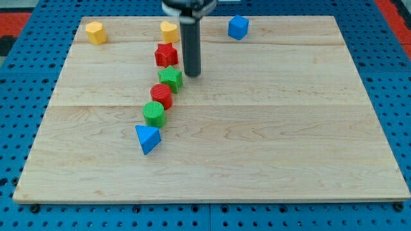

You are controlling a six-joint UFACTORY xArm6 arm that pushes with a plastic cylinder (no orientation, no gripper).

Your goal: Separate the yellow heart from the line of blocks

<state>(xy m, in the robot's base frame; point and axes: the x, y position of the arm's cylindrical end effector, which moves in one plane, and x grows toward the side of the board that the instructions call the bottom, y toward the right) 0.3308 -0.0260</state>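
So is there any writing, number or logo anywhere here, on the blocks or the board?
None can be read.
Wooden board: bare wood, no print.
Blocks, such as the yellow heart and blue cube: plain colour, no marks.
Rod, my tip just right of the green star: dark, no label.
Blue pegboard: only holes.

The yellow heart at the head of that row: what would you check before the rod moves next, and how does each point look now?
1. Yellow heart located, at the line's top end: ok.
2. Heart already apart from the red star: not ok, they sit close.
3. My tip visible: ok, right of the green star.
4. Tip beside the heart: not ok, it is lower.
5. Tip touching the green star: cannot tell.
6. Yellow hexagon and blue cube away from the line: ok.
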